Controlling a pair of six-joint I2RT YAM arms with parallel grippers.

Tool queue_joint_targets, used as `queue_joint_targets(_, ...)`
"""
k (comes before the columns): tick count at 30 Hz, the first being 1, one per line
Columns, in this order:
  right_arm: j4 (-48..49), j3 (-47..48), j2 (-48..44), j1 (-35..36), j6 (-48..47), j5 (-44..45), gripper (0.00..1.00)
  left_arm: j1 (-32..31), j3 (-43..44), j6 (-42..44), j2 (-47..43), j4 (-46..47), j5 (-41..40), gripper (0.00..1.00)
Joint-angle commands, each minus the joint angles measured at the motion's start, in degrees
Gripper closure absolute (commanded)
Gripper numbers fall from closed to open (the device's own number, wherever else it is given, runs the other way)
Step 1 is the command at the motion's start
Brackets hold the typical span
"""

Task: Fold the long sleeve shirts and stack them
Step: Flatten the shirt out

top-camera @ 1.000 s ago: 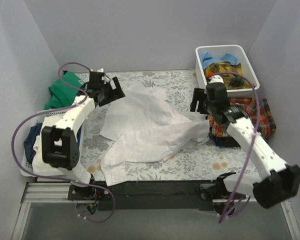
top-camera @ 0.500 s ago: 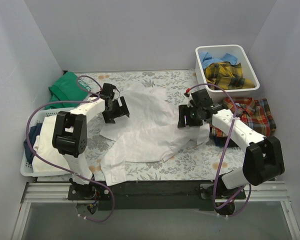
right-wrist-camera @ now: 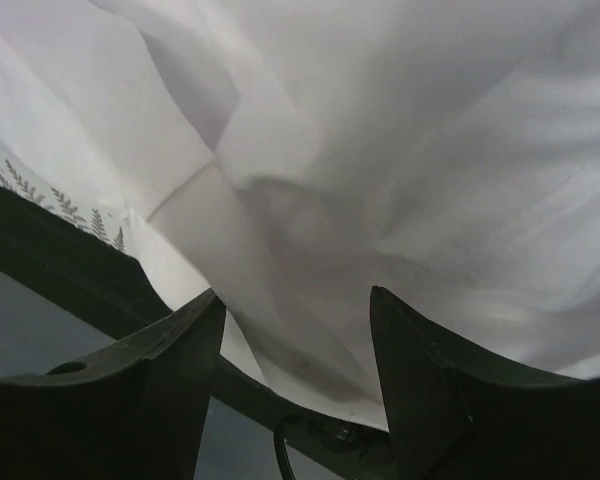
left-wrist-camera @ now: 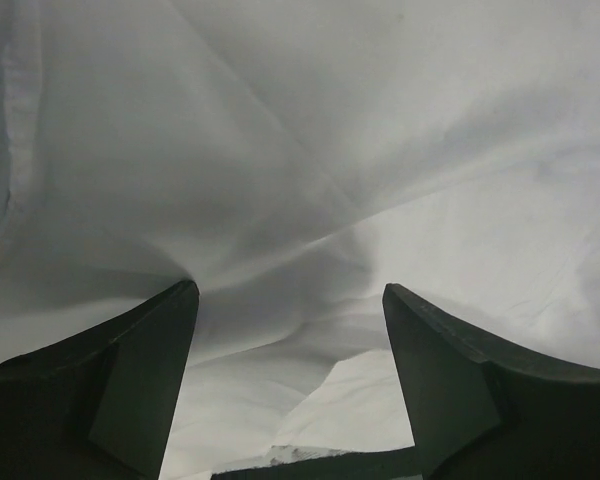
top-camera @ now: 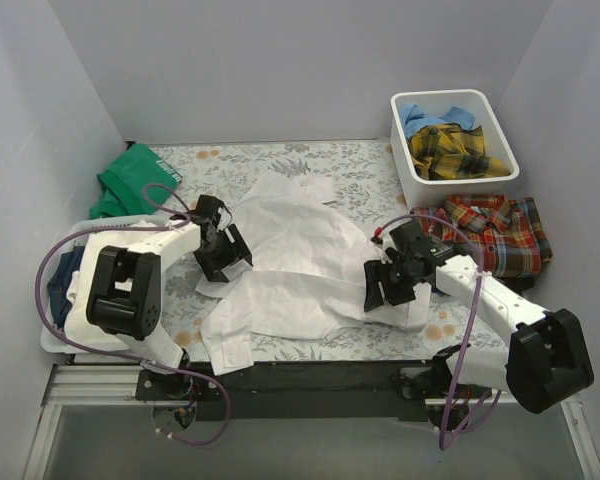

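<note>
Left gripper and right gripper move open-jawed low over the white shirt; closing might pinch extra layers, bunching it.

The white shirt overruns my left wrist view; the yellow plaid shirt hides most of the blue shirt.

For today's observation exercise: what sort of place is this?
Probably a robot test cell for folding laundry: two arms at a floral-covered table, a white shirt spread on it, a bin of shirts.
</note>
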Motion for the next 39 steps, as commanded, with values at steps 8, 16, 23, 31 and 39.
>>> queue_joint_targets(8, -11.8, 0.3, -4.8, 0.3, 3.8, -1.8, 0.33, 0.1, 2.3, -1.9, -12.8, -16.8, -7.6, 0.35)
queue_joint_targets(16, -5.5, 13.4, -9.5, 0.2, 4.3, 15.6, 0.29, 0.0, 17.8, 3.6, -12.7, -10.7, -12.8, 0.24)
queue_joint_targets(23, -2.1, 22.1, 7.8, -1.2, 1.8, 13.3, 0.29, 0.0, 36.8, 12.2, 10.9, -5.3, -5.8, 0.18)
queue_joint_targets(31, 2.1, 24.1, 11.9, -1.3, 1.4, 12.8, 0.29, -0.4, 67.3, 12.8, 35.3, -3.6, 3.1, 0.17)
queue_joint_targets(39, 2.7, 22.0, 10.6, -1.4, 2.7, 14.7, 0.29, -2.6, 70.1, 15.4, 44.5, -3.2, -1.2, 0.13)
